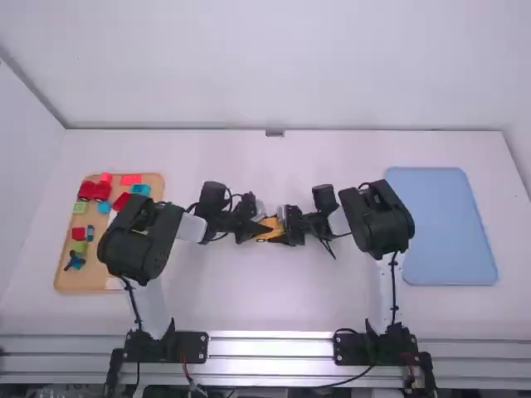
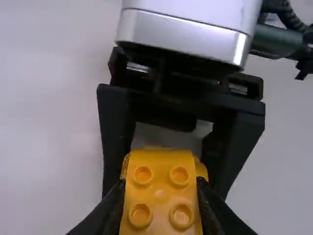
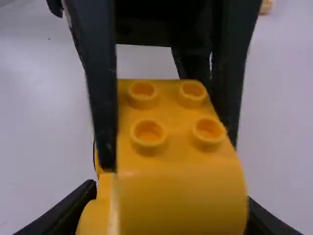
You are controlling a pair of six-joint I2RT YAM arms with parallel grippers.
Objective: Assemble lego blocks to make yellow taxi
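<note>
- Tan tray (image 1: 73,280) at the left end of the white worktop (image 1: 249,303), bearing small loose pieces. Along its left part sit a dark blue piece (image 1: 75,260), a red block (image 1: 78,233) and light green blocks (image 1: 80,207). Farther right come a red toy (image 1: 95,190), a teal block (image 1: 104,206), a flat red block (image 1: 131,179) and a bright blue block (image 1: 140,190).
- Left arm (image 1: 137,245) crosses above the tray's right side, hiding some of it, and reaches inward to the middle.
- Left tool (image 1: 260,229), pointing right, is closed on the yellow assembly (image 1: 270,222). In its wrist view the left tool (image 2: 159,213) has a black fingertip on each side of the yellow body.
- Yellow assembly sits between the two tools, near the middle of the worktop as seen from above. It has four round studs on one face and a smooth, rounded end.
- Right tool (image 1: 282,232), facing left, grips the same assembly. In its wrist view the right tool (image 3: 171,213) has its tips either side of the rounded end.
- Right arm (image 1: 382,217) bends inward, just left of the pale blue mat-like tray (image 1: 444,228).
</note>
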